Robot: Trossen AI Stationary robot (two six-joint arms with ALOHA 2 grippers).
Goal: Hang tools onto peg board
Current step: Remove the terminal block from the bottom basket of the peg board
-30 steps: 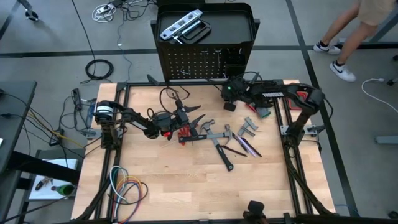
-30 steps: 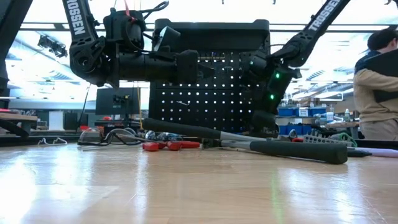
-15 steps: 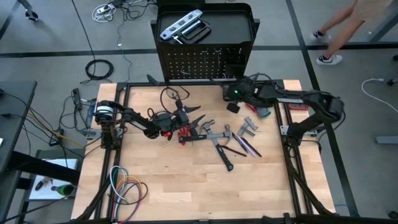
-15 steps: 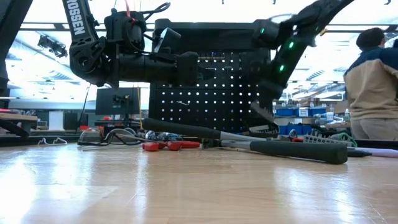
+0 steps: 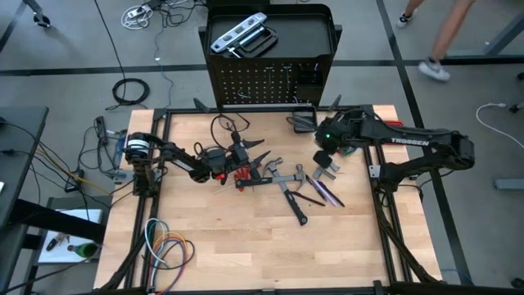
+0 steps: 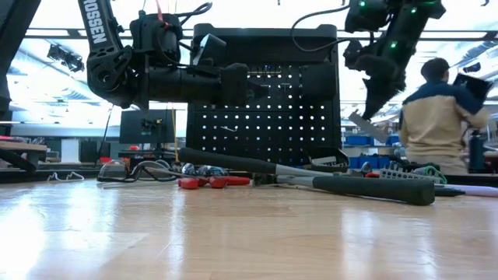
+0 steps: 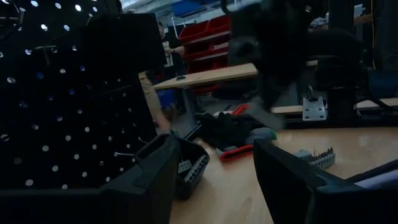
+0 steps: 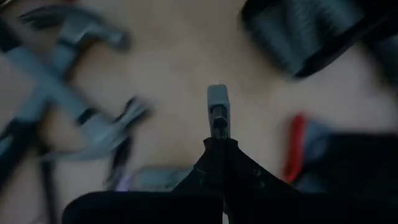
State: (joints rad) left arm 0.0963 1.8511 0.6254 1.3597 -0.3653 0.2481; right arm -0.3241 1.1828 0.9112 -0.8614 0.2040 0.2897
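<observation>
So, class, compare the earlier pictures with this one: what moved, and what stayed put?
The right hand swung away from the peg board, out over the table and upward, shut on a small grey tool. A person walked farther off. The left hand, open above the red-handled pliers, and the hammers stayed as they were.

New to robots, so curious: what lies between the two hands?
In the high view, red-handled pliers and steel hammers lie between the open left hand and the right hand, which grips a small grey tool.

Hammers (image 8: 68, 68) blurred; person (image 5: 438, 37) cut off by edge.
</observation>
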